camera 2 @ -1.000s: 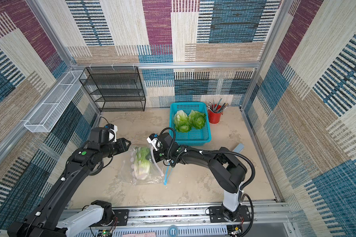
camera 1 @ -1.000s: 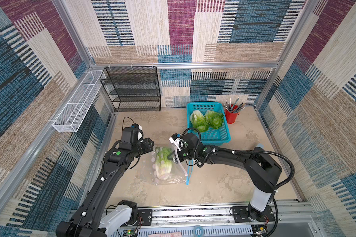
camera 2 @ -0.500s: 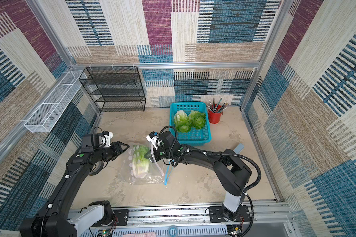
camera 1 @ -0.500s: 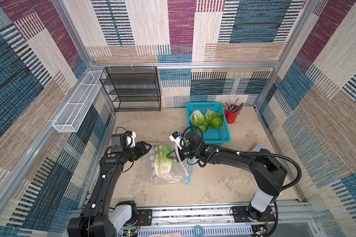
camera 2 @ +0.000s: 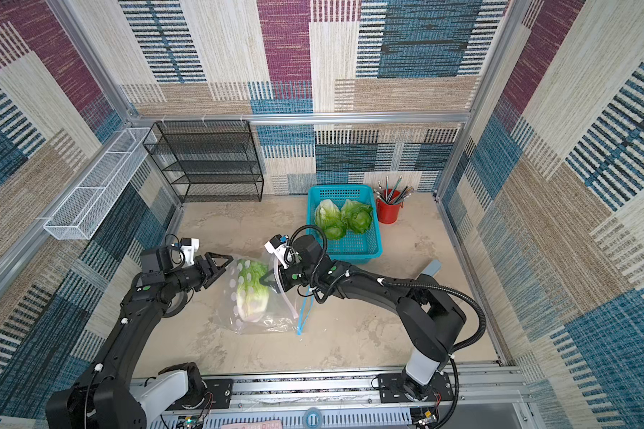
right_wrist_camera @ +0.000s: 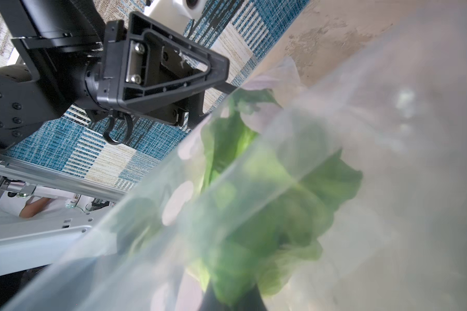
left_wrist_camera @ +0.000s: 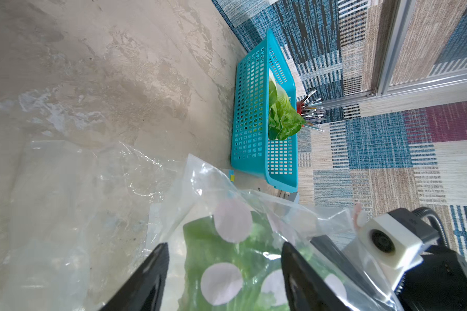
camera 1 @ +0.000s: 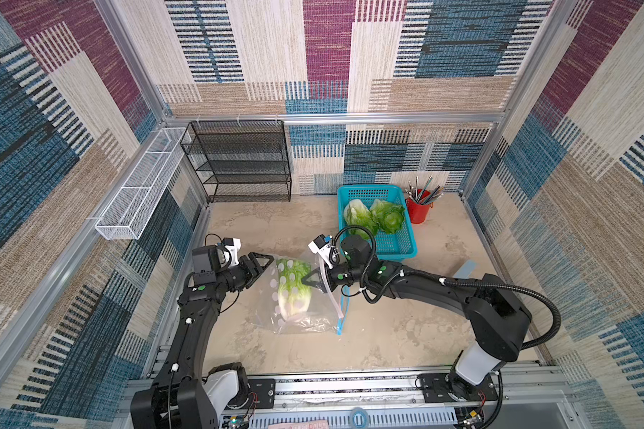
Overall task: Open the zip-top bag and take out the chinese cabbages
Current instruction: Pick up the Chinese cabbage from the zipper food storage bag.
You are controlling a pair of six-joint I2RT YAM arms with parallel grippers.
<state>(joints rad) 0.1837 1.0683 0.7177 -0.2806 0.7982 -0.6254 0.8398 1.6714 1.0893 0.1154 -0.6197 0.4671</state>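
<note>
A clear zip-top bag point(camera 1: 305, 315) point(camera 2: 261, 319) with pale dots lies mid-table, its zip edge toward the right arm. One of the chinese cabbages point(camera 1: 292, 293) point(camera 2: 251, 293) lies inside it, green tips toward the back. My right gripper point(camera 1: 307, 281) point(camera 2: 264, 281) reaches in through the bag's mouth. In the right wrist view it point(right_wrist_camera: 231, 299) is shut on that cabbage's green leaves point(right_wrist_camera: 267, 215). My left gripper point(camera 1: 267, 265) point(camera 2: 225, 268) point(left_wrist_camera: 224, 250) stands open at the bag's far left corner, holding nothing. Two more cabbages point(camera 1: 374, 219) point(camera 2: 343, 219) lie in the basket.
The blue basket point(camera 1: 398, 245) point(camera 2: 365, 249) point(left_wrist_camera: 251, 121) stands at the back right, just behind the right wrist. Beside it is a red cup of pens point(camera 1: 419, 210) point(camera 2: 387, 210). A black mesh shelf point(camera 1: 242, 163) fills the back left, and a white wire tray point(camera 1: 138, 197) hangs on the left wall.
The left arm has drawn back to the left and dropped lower, and its jaws have spread wider. The right gripper has risen, still shut; the bag and the cabbage have barely moved.
</note>
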